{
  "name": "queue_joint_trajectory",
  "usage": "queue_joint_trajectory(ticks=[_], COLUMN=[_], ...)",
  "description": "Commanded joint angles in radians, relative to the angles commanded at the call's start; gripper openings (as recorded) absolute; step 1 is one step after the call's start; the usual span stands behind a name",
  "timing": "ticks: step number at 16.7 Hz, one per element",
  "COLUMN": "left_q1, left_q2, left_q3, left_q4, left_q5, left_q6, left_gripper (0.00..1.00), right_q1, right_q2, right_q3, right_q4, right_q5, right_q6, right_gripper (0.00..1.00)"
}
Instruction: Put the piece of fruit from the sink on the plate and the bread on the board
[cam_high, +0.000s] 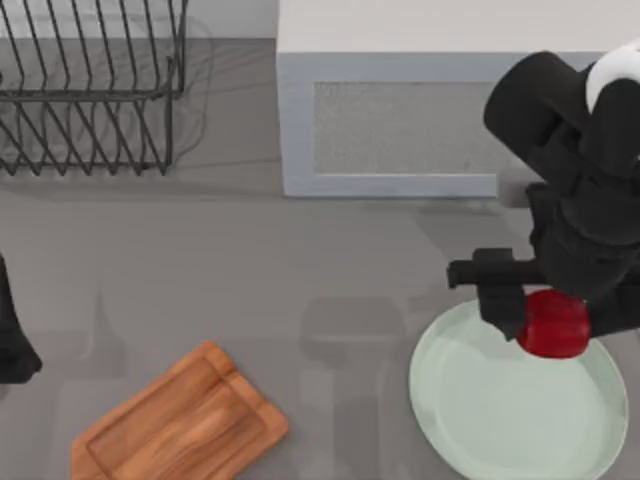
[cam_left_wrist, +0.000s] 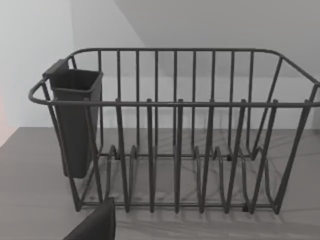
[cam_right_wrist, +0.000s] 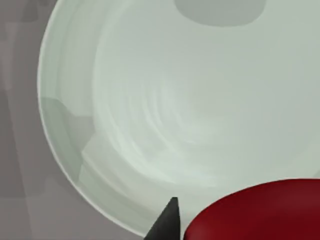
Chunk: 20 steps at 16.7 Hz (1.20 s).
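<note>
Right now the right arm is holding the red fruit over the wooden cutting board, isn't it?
Not quite. The right gripper does hold the red fruit, but over the pale green plate, not the wooden cutting board, which lies bare toward the table's left. The top view shows it, and the right wrist view shows the plate beneath the fruit.

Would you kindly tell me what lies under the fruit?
The plate lies under the fruit, which the right gripper holds at its far rim. Whether fruit and plate touch is hidden by the arm.
</note>
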Motion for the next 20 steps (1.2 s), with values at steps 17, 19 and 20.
queue_joint_trajectory(ticks=[17, 19, 20], left_q1=[0.0, 0.0, 0.0], left_q2=[0.0, 0.0, 0.0], left_q3=[0.0, 0.0, 0.0], left_q4=[0.0, 0.0, 0.0], left_q5=[0.0, 0.0, 0.0], left_q6=[0.0, 0.0, 0.0], left_gripper=[1.0, 1.0, 1.0], right_q1=[0.0, 0.0, 0.0], right_q2=[0.0, 0.0, 0.0], right_q3=[0.0, 0.0, 0.0], right_q4=[0.0, 0.0, 0.0], right_q5=[0.0, 0.0, 0.0], right_q6=[0.0, 0.0, 0.0], right_gripper=[1.0, 1.0, 1.0])
